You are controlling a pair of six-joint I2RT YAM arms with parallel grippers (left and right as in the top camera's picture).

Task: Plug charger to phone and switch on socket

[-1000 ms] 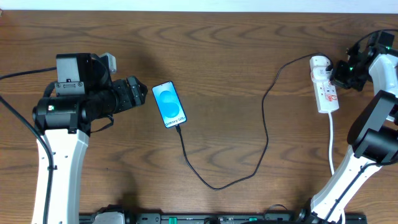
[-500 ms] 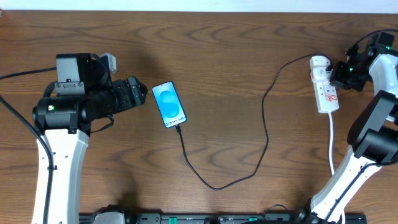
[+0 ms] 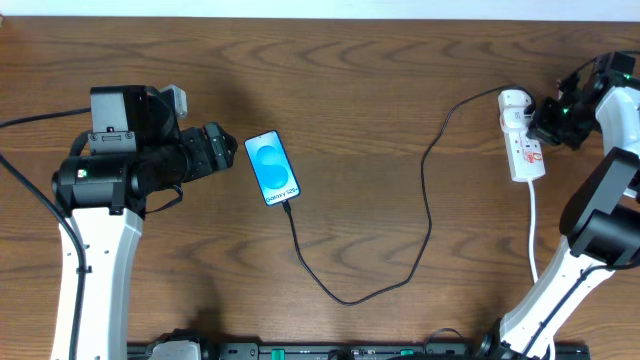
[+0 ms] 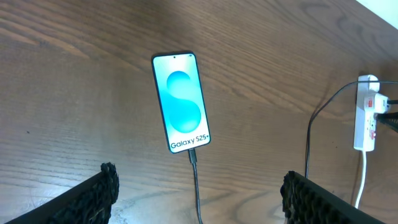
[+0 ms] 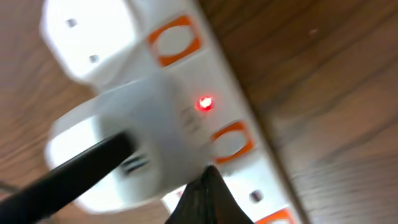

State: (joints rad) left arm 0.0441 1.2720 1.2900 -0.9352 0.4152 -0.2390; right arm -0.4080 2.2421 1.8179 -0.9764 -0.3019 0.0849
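Observation:
The phone (image 3: 272, 167) lies face up with a blue screen, also in the left wrist view (image 4: 180, 101). The black charger cable (image 3: 345, 298) is plugged into its lower end (image 4: 194, 157) and runs in a loop to a white adapter on the socket (image 3: 523, 150). My left gripper (image 3: 216, 150) is open and empty, just left of the phone. My right gripper (image 3: 546, 122) is shut, its tip (image 5: 208, 174) touching the socket (image 5: 236, 130) beside the adapter (image 5: 134, 149). A red light (image 5: 204, 103) glows on the strip.
The socket's white cord (image 3: 533, 235) runs down toward the right arm's base. The cable loop lies across the middle of the brown wooden table (image 3: 380, 80). A black rail (image 3: 330, 351) runs along the front edge.

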